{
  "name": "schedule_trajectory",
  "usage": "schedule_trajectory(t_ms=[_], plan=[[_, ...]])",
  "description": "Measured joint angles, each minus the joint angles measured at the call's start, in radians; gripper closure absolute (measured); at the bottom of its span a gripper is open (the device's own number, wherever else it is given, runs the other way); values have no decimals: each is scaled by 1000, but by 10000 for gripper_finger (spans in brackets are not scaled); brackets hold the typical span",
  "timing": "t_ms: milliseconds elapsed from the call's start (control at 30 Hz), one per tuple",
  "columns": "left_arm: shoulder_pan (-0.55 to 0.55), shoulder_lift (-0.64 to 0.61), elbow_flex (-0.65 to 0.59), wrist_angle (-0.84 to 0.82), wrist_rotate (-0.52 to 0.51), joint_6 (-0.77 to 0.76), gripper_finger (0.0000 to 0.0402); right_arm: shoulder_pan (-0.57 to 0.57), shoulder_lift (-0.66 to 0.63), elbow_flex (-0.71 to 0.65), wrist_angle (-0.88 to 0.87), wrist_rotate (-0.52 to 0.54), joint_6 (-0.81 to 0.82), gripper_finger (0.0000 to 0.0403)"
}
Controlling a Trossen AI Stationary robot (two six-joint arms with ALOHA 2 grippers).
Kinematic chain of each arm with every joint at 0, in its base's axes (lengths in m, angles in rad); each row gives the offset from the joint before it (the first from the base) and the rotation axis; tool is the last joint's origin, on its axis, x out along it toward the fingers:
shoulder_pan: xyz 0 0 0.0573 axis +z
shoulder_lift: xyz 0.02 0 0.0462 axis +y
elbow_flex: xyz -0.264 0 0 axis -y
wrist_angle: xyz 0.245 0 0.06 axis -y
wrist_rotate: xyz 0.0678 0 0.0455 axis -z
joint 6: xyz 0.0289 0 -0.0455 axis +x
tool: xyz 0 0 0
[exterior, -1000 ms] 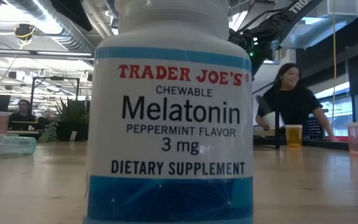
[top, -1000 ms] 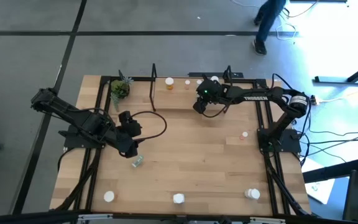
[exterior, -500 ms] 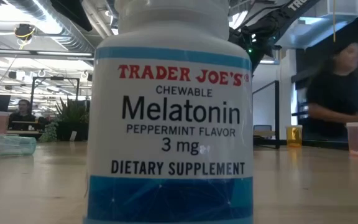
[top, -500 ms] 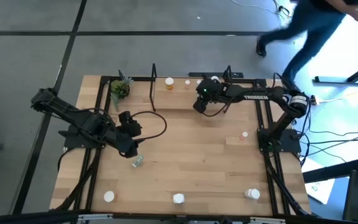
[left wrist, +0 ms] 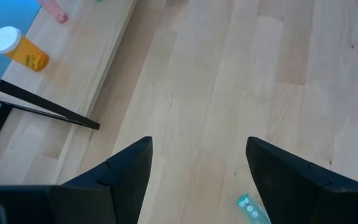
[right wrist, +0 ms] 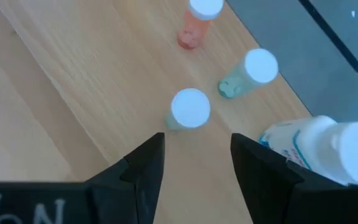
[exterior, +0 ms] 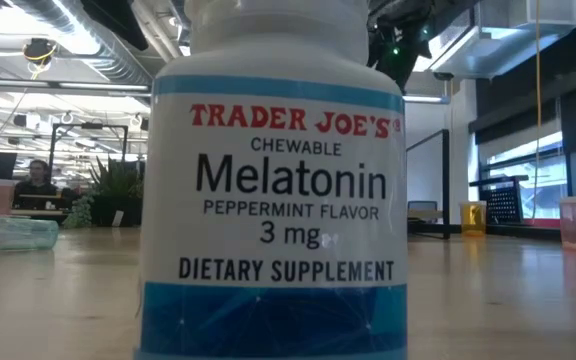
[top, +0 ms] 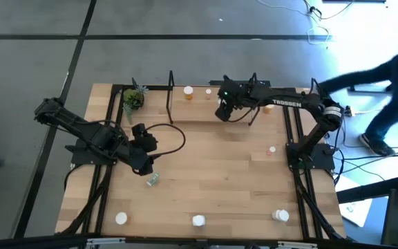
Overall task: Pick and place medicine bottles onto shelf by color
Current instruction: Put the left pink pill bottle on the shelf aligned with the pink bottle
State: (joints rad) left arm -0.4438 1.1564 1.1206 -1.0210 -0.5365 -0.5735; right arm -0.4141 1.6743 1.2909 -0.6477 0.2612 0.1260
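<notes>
From above, the right gripper (top: 222, 111) hangs over the shelf (top: 213, 107) at the far edge of the table (top: 220, 180), near the small bottles standing there, among them an orange bottle (top: 188, 91). The left gripper (top: 146, 166) is over the left half of the table, just beside a pale green bottle (top: 153, 180) that lies on its side. A pink bottle (top: 271, 149) stands on the table near the right arm's base, and three white bottles (top: 197, 220) stand along the near edge. A small plant (top: 133, 99) is at the far left corner. A person (top: 385, 90) is on the floor beyond the table, at the right.

In the low view, a white melatonin bottle (exterior: 273, 200) fills most of the picture.

In the left wrist view, the fingers (left wrist: 129, 171) are spread and hold nothing; the pale green bottle (left wrist: 253, 208) lies close to one of them.

In the right wrist view, the fingers (right wrist: 145, 168) are apart and empty, above a green bottle with white cap (right wrist: 188, 110). Beside it stand another green bottle (right wrist: 248, 74), a pink one (right wrist: 197, 22) and a large white bottle (right wrist: 319, 146).
</notes>
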Motion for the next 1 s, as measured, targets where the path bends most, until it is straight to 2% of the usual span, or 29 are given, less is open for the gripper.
schedule_trajectory(t_ms=[133,333,467,700,867,1000], plan=[[0,0,0,0,0,-2,148,45,-24,24,-18,37,-1,216],[0,0,0,-24,3,-55,148,183,-117,26,-40,139,-1,216],[0,0,0,-54,7,-111,148,303,-165,27,-29,138,-34,216],[-22,2,0,-60,7,-163,148,507,-171,27,-19,138,-49,216],[-47,3,0,-77,7,-232,148,619,-173,26,22,138,-22,216],[-65,3,0,-153,8,-320,148,692,-173,26,59,138,-21,216]])
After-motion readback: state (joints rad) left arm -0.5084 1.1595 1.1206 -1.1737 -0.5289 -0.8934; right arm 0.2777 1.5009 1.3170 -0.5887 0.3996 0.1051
